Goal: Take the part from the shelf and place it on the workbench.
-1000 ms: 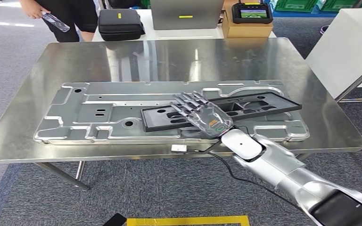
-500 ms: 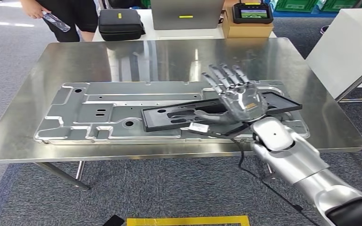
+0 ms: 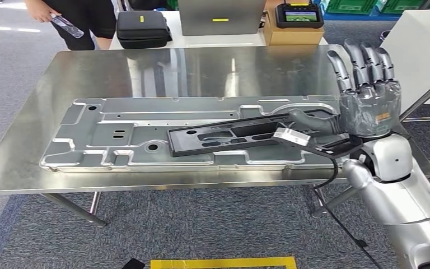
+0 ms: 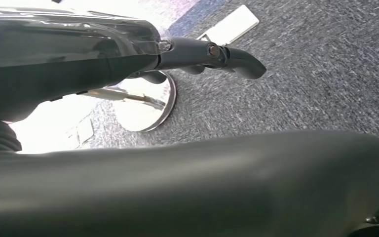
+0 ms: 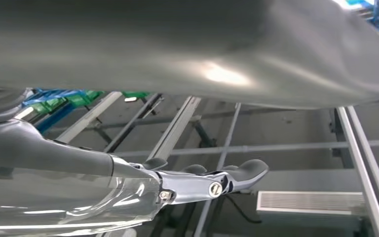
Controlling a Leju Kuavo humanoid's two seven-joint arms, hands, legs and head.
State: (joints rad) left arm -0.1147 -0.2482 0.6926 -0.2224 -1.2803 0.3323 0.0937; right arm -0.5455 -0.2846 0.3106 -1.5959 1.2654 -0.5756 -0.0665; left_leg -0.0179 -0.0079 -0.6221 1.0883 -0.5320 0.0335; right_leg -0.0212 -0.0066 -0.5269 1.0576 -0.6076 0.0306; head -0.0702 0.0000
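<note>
The right hand [image 3: 368, 95] stands raised at the 3 o'clock edge of the workbench [image 3: 213, 67], fingers straight, spread and pointing up, palm turned away from the robot, holding nothing. Its thumb [image 3: 308, 119] reaches toward 9 o'clock, just above the near end of the black part [image 3: 241, 135]; whether it touches cannot be told. The left hand [image 4: 212, 57] hangs over grey carpet, fingers extended with nothing in them.

Going from left to right across the bench: a large silver stamped panel [image 3: 106, 134] lies flat, filling most of the surface from 9 o'clock to 3 o'clock. The black part, a long slotted frame, rests on that panel, running from centre toward 3 o'clock. A person [image 3: 84, 17] stands at 11 o'clock holding a clear bottle [image 3: 66, 26].

Judgement: the part appears placed on the workbench and released, so the task looks to be in its closing step. The next move calls for drawing the right hand clear without the thumb or the trailing cable [image 3: 327, 168] catching the frame's end.
</note>
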